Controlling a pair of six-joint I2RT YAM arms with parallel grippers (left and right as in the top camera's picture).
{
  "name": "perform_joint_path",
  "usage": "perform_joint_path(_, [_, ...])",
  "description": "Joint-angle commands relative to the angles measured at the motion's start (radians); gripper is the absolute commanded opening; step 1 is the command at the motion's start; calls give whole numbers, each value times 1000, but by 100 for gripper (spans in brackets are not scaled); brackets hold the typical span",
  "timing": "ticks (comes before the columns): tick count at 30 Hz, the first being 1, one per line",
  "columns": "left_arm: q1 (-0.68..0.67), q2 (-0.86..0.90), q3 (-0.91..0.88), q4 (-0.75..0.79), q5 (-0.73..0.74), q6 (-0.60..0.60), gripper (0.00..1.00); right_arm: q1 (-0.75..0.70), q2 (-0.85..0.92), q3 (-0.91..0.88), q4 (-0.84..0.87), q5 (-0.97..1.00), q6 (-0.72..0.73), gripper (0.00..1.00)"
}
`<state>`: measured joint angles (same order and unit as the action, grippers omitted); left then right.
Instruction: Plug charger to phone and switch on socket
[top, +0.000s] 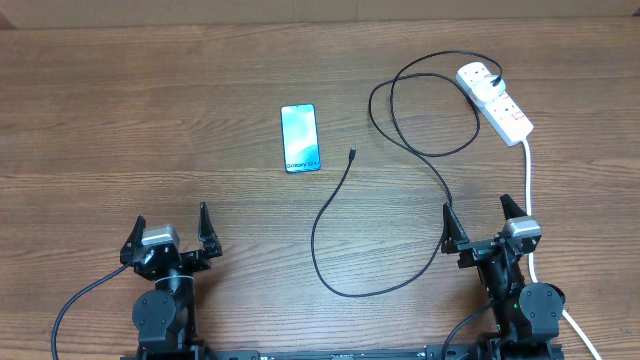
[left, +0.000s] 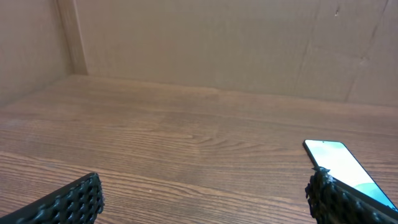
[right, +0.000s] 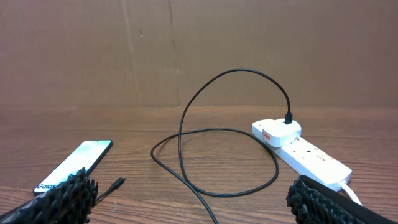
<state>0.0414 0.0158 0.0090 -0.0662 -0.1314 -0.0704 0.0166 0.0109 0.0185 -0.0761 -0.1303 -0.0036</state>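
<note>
The phone (top: 300, 138) lies flat mid-table with its blue screen up; it also shows in the left wrist view (left: 341, 163) and the right wrist view (right: 76, 165). The black charger cable (top: 330, 215) loops across the table. Its connector tip (top: 352, 154) lies loose right of the phone, also in the right wrist view (right: 117, 182). Its white plug sits in the socket (top: 495, 100), a white power strip at the far right (right: 305, 152). My left gripper (top: 168, 238) is open and empty near the front left. My right gripper (top: 487, 228) is open and empty at front right.
The socket's thick white lead (top: 528, 190) runs down the right side past my right arm. A brown cardboard wall (left: 217, 43) stands behind the table.
</note>
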Motion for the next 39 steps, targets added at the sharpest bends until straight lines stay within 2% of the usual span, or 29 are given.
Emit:
perform_joint_path(1, [6,-10,-4,0,-1,23,100,8,-7,-10,3,6,3,100])
perform_joint_path(34, [6,-10,-4,5,-3,18,100,8,-7,-10,3,5,3,100])
perform_joint_path(37, [4,-10,-4,32,128,-115,100,8,-7,-10,3,6,3,100])
perform_joint_path(39, [4,-10,-4,70,262,-252,100,8,-7,-10,3,6,3,100])
